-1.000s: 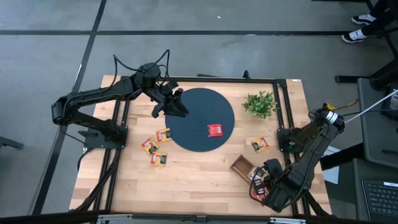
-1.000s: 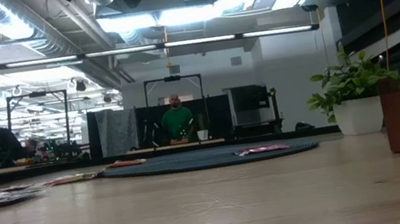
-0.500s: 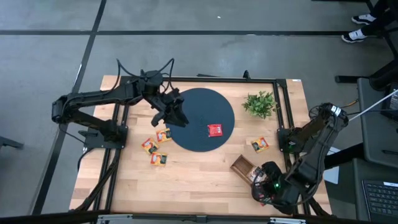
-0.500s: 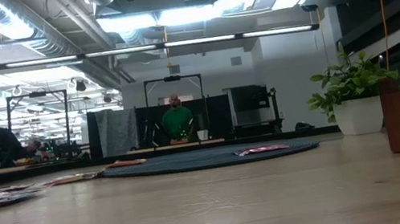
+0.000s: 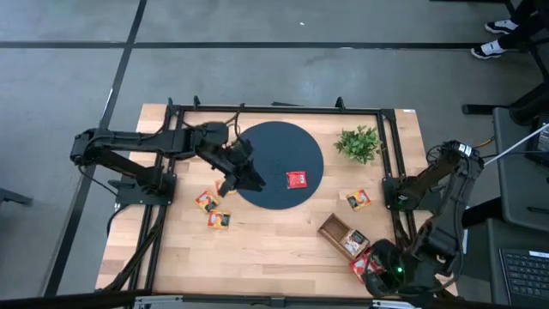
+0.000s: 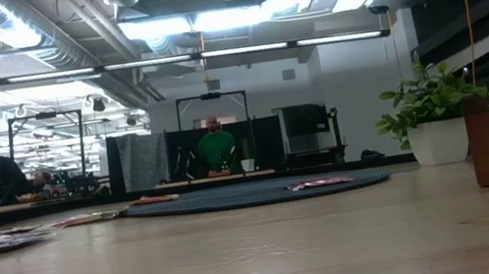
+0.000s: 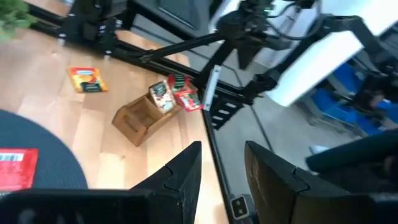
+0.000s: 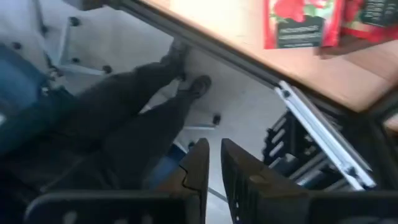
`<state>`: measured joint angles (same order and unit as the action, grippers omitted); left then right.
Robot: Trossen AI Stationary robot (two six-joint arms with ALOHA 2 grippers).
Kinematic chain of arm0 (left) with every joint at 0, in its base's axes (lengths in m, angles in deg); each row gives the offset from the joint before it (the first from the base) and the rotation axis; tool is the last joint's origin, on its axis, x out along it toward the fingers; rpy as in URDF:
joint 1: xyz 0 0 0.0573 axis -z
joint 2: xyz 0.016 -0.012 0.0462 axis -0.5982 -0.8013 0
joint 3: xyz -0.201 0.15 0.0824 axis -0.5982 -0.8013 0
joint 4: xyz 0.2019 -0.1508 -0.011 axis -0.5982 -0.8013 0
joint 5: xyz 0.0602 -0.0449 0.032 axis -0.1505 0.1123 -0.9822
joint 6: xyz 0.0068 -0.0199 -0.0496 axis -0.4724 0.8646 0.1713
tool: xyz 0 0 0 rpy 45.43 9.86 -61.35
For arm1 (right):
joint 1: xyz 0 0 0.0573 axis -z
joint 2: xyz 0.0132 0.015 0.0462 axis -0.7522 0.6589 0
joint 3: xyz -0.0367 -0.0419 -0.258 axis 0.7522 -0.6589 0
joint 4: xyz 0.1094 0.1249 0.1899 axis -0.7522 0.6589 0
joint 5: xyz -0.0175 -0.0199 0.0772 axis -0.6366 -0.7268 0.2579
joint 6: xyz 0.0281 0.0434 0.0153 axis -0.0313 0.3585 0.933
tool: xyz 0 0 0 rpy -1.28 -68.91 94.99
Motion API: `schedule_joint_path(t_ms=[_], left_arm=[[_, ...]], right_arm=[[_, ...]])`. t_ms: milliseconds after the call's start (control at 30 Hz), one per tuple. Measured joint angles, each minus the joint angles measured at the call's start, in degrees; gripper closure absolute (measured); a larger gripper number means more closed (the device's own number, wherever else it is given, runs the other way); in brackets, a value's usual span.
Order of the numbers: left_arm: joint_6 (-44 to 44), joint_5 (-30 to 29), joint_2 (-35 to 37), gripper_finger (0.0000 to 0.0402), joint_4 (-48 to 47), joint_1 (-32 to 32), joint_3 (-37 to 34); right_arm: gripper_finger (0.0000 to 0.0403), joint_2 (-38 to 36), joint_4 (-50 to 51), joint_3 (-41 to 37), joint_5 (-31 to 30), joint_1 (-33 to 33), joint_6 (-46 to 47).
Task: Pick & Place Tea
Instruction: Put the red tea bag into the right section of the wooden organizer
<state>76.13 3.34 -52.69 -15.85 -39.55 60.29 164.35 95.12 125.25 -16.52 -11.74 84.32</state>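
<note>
Red packet: one tea packet [image 5: 297, 179] lies flat on the dark mat [image 5: 279, 142], below the left pincer [image 5: 249, 182].
Left pincer: high over the mat's near-left edge, fingers [image 7: 180, 180] apart, nothing between them.
Yellow packets: two [image 5: 212, 209] lie on the tabletop [image 5: 266, 240] just left of that pincer; another [image 5: 358, 199] lies near the right rail, below the plant [image 5: 358, 142].
Tray: wooden tray [image 5: 340, 233] holds packets [image 7: 174, 94] at its near end.
Right pincer: at the tabletop's near edge, fingers [image 8: 198, 163] slightly apart, empty.
Right wrist only: red packets [image 8: 301, 23] at the tabletop edge, a person's legs [image 8: 143, 118] below.
Low view only: mat and packet edge-on, neither pincer.
</note>
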Motion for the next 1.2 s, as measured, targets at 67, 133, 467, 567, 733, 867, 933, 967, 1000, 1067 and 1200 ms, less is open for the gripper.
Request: schedule_joint_path(t_ms=[67, 133, 467, 567, 733, 867, 933, 967, 1000, 1067, 1200], left_arm=[[1.27, -4.24, 0.0, 0.0284, -0.04, 2.15, 0.0], [2.72, -8.67, 0.0, 0.0284, 0.02, 4.36, 0.0], [6.13, -23.57, 0.0, 0.0284, 0.03, 12.56, 0.0], [6.2, -26.61, 0.0, 0.0284, 0.05, 13.83, 0.0], [7.79, -28.38, 0.0, 0.0284, 0.05, 14.77, 0.0], [9.62, -28.45, 0.0, 0.0284, 0.05, 14.77, 0.0], [9.64, -28.52, 0.01, 0.0284, 0.05, 14.77, 0.0], [9.65, -28.59, 0.0, 0.0284, 0.05, 14.77, 0.0], [9.67, -28.78, 0.0, 0.0284, 0.05, 14.77, 0.0], [9.68, -29.03, 0.02, 0.0284, 0.05, 14.77, 0.0], [10.54, -29.03, 0.02, 0.0284, 0.05, 14.77, 0.0]], right_arm=[[0.0338, 0.43, -1.16, 0.0, -1.88, -1.25, 0.0], [0.0317, 1.15, -2.0, -0.02, -2.39, -2.44, 0.0], [0.0238, 9.85, -1.28, -0.02, -1.65, -6.36, 1.25], [0.0236, 13.2, 0.29, -0.04, -1.47, -6.68, 1.22], [0.0236, 17.65, -7.24, -0.09, -2.52, -7.06, 0.47], [0.0236, 20.43, -15.29, -0.02, -3.29, -7.65, -1.27], [0.0236, 21.56, -14.93, -0.04, -3.19, -8.02, 0.29], [0.0236, 21.93, -14.08, -0.04, -3.03, -8.14, 1.33], [0.0236, 22.22, -12.83, -0.04, -2.96, -8.32, 1.98], [0.0236, 22.89, -11.3, -0.04, -3.0, -8.42, 3.15], [0.0236, 23.85, -14.11, -0.06, -5.67, -8.34, 3.19]])
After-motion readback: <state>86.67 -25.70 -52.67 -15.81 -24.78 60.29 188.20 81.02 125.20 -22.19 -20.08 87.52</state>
